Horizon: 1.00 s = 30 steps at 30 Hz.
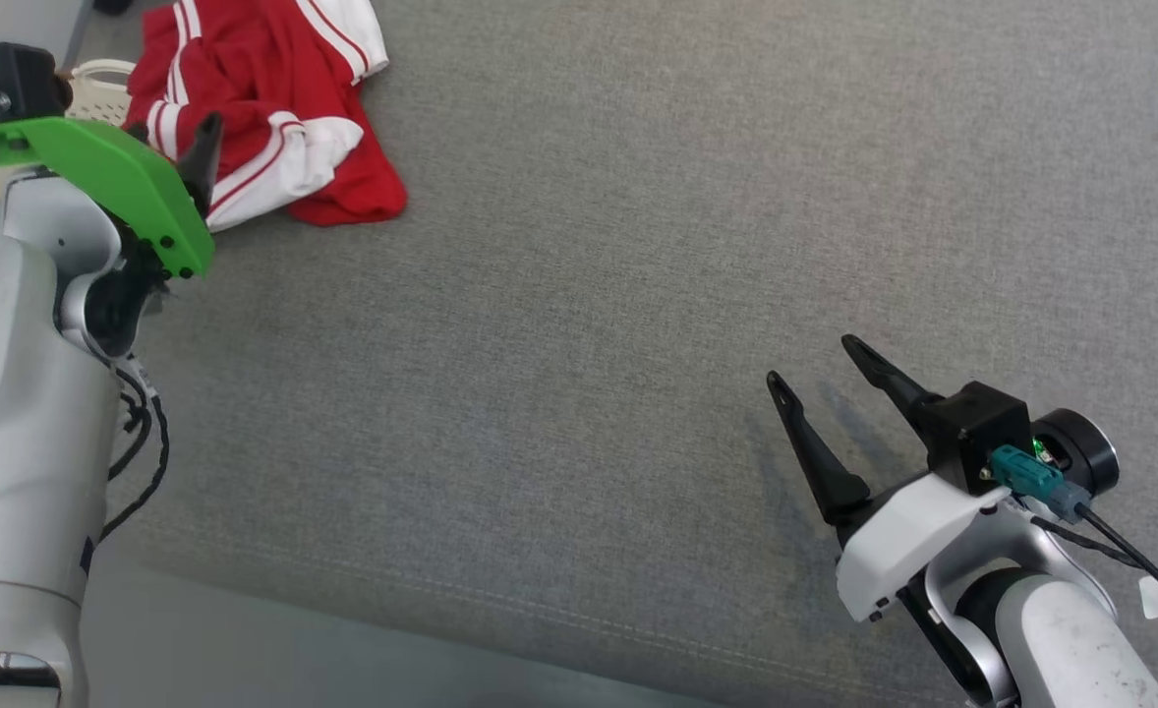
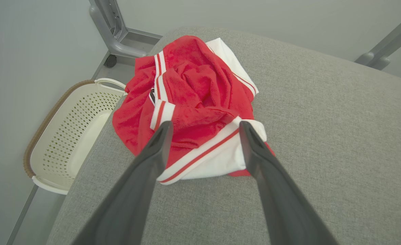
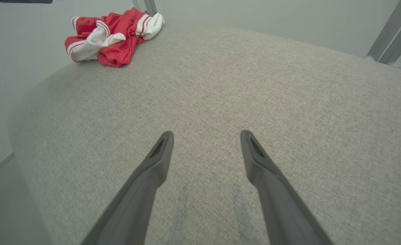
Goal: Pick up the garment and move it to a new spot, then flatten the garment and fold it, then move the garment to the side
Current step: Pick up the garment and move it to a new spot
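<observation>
A crumpled red garment (image 1: pixel 274 108) with white, red-striped bands lies bunched at the far left corner of the grey fabric surface (image 1: pixel 638 295). My left gripper (image 2: pixel 205 127) hovers open just over the garment's (image 2: pixel 193 98) near edge, fingers spread on either side of a white band, nothing between them. In the head view one dark left fingertip (image 1: pixel 207 133) pokes out past the green wrist cover. My right gripper (image 1: pixel 815 364) hangs open above bare fabric at the lower right, far from the garment (image 3: pixel 113 37).
A cream perforated laundry basket (image 2: pixel 67 136) stands on the floor beside the surface's left edge, close to the garment. Grey metal frame legs (image 2: pixel 113 32) stand behind the corner, another (image 3: pixel 391 37) at the right. The surface's front edge (image 1: pixel 441 590) runs along the bottom.
</observation>
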{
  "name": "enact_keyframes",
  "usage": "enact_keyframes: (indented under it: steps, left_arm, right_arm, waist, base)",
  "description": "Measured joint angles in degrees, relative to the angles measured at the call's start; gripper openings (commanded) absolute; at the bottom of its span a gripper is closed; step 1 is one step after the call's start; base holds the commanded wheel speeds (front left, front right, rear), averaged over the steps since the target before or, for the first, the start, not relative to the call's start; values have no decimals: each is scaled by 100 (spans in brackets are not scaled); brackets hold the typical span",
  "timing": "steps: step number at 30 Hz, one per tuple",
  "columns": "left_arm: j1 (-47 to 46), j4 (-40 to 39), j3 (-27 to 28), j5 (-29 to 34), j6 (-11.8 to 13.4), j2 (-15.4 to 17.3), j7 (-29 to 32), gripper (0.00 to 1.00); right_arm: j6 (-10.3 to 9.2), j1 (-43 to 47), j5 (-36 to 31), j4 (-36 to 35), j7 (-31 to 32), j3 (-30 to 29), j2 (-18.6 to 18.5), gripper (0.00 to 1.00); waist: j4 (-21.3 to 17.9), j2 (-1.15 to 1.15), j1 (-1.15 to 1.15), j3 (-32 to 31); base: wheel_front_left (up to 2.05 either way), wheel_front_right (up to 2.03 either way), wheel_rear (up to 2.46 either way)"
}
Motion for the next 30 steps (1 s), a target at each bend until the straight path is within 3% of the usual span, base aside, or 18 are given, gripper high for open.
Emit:
enact_keyframes:
  steps: [4, 17, 18, 19, 20, 30]
  left_arm:
    - [-221, 272, 25, -111, 3, -26, 157, 100]
    - [-656, 1258, 66, -177, 474, -175, 327, 100]
    - [-665, 1304, 59, -167, 497, -164, 299, 88]
    - [-670, 1335, 60, -153, 542, -157, 238, 88]
    - [-672, 1363, 55, -140, 567, -142, 148, 0]
    - [-677, 1560, 31, -89, 588, -76, -467, 0]
  right_arm:
    - [0, -6, -31, -158, 74, 13, -19, 100]
    - [0, -105, -70, -210, -27, 52, 83, 100]
    - [0, -124, -69, -191, -33, 58, 88, 100]
    - [0, -128, -69, -174, -54, 64, 93, 100]
    - [0, -128, -69, -154, -74, 66, 104, 100]
    - [0, -185, -2, 252, -341, 181, 274, 100]
  waist:
    - [-127, 0, 0, 258]
    - [-650, 0, 0, 829]
    - [-684, 0, 0, 831]
    - [-713, 0, 0, 826]
    - [-736, 0, 0, 815]
    - [-822, 0, 0, 436]
  base:
    - [0, 0, 0]
    - [0, 0, 0]
    - [0, 0, 0]
    - [0, 0, 0]
    - [0, 0, 0]
    - [0, 0, 0]
